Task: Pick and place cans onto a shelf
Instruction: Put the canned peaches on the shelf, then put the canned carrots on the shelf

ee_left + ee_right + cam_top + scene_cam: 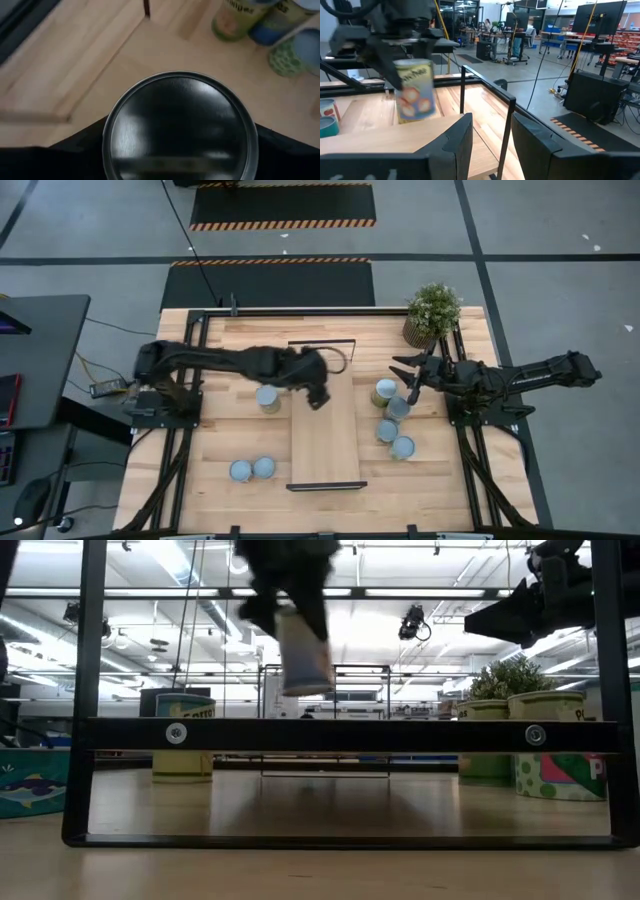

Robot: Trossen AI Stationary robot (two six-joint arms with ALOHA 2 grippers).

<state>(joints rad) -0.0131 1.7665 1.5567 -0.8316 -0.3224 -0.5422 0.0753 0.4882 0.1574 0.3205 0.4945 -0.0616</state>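
My left gripper (316,388) is shut on a can (305,652) and holds it in the air over the far part of the shelf (325,435), a long light-wood board with black end frames (350,735). The can's round metal end (177,125) fills the left wrist view. One can (268,398) stands left of the shelf, and two (252,469) stand near the front left. Several cans (393,420) stand right of the shelf. My right gripper (407,376) is open and empty, raised near those cans. My left gripper pinches the can's upper part (412,65) between its two fingers, which come from above and point down. The can hangs below the fingers, slightly tilted, lifted clear above the shelf board.
A potted plant (432,312) stands at the table's far right corner, just behind my right gripper. Bare tabletop (240,340) lies far left of the shelf. Beyond the table, a dark desk (40,350) stands on the left.
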